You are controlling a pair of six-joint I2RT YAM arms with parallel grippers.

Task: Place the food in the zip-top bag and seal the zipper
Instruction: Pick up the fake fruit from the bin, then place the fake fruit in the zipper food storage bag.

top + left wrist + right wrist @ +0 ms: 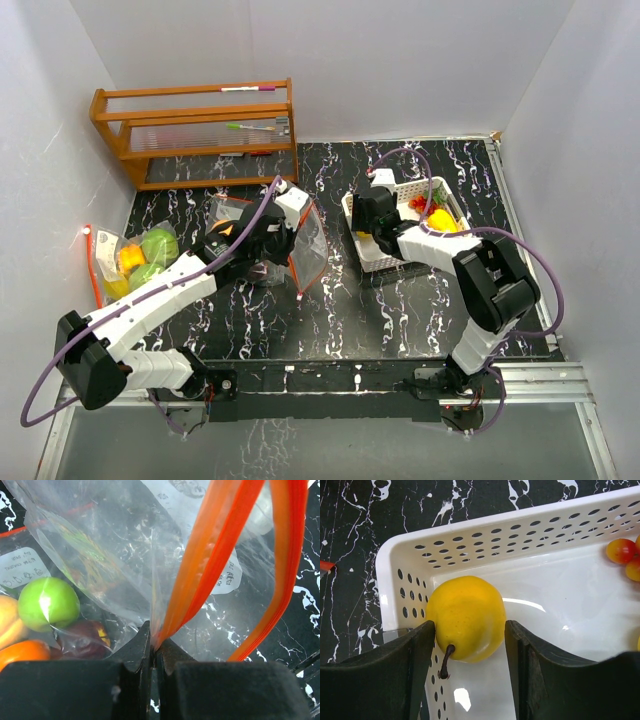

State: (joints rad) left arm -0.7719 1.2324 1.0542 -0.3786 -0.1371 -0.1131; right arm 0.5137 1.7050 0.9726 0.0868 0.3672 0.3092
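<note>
The clear zip-top bag with its orange zipper strip stands open at mid-table. My left gripper is shut on the bag's zipper edge and holds the mouth up. A yellow pear, one piece of the food, lies in the far left corner of the white perforated basket. My right gripper straddles the pear. Its left finger touches the fruit and a narrow gap shows at the right finger. More food sits further along the basket: small red-orange fruits and a yellow piece.
A second bag lies at the left wall, filled with green and yellow vegetables. A wooden rack stands at the back left. The white walls close in on both sides.
</note>
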